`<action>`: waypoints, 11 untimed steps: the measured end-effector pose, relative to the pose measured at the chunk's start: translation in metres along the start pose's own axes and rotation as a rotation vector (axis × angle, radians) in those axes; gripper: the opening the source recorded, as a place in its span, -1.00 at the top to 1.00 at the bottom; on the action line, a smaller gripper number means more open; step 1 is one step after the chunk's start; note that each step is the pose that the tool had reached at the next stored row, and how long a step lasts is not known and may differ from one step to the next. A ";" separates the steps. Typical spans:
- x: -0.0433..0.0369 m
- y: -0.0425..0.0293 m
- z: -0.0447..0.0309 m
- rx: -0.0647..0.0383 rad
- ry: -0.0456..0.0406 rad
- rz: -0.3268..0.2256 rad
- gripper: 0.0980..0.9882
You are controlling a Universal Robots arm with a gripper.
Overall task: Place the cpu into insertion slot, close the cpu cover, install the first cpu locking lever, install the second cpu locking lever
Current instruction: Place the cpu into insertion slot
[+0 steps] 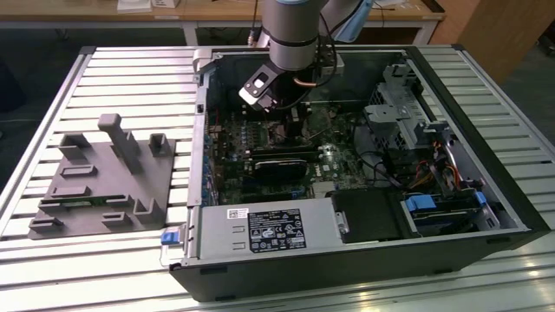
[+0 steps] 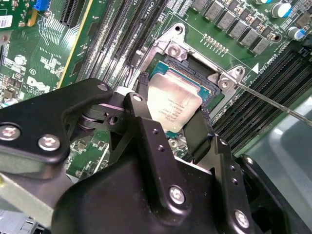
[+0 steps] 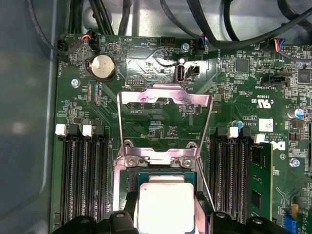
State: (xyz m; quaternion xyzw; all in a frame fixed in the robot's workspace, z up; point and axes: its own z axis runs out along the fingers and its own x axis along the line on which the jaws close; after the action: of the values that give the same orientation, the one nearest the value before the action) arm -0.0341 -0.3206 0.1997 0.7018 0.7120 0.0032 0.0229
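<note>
In the exterior view a grey fixture (image 1: pixel 104 175) sits on the worktop (image 1: pixel 130 78) at 9 o'clock of the open computer case (image 1: pixel 347 266), and the arm reaches in toward 12 o'clock. The gripper (image 2: pixel 173 103), closed to chip width, grips the cpu (image 3: pixel 165 204) at the insertion slot (image 2: pixel 192 63); I cannot tell whether it is seated. The cpu cover (image 3: pixel 146 97) stands open and a locking lever (image 2: pixel 273 102) is unlatched, so those steps look undone.

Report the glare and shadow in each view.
First wrist view: pinkish glare on the open cpu cover, the cpu washed pale. Second wrist view: the cpu evenly lit. Exterior view: the case interior dark, the slatted table bright.
</note>
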 end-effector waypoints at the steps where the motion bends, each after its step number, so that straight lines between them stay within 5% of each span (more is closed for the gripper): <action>1: 0.0000 0.0000 0.0000 0.000 0.0000 0.000 0.01; 11: 0.0005 -0.0029 0.0033 0.000 0.0009 0.016 0.01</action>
State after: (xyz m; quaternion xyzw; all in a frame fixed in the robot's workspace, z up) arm -0.0369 -0.3203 0.1963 0.7074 0.7064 0.0035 0.0224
